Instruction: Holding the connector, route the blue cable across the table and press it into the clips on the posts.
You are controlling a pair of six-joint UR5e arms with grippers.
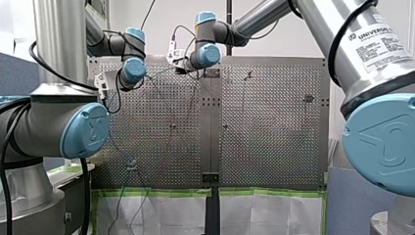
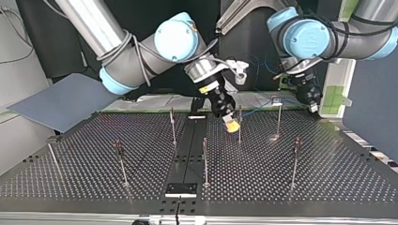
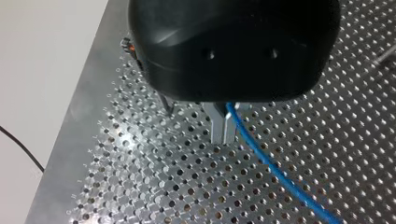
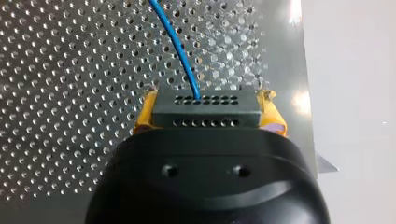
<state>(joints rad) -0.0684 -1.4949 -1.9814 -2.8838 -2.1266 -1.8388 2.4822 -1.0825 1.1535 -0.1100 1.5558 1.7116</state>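
Centre of top view: my right gripper [image 2: 231,123] clamped the connector [image 4: 205,111] between yellow pads [image 4: 144,114]. The blue cable [image 3: 275,175] trailed rightward past a clipped post [image 2: 279,119]. Upper right: my left gripper [image 3: 223,140], fingers narrow, touched the cable. Steady tension would probably help seating.

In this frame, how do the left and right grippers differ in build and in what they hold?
My left gripper has narrow metal fingers, shut close together; my right gripper has yellow pads set wide apart. The left gripper pinches the thin blue cable; the right gripper clamps the dark connector block. Both have black bodies and hold part of one cable run.
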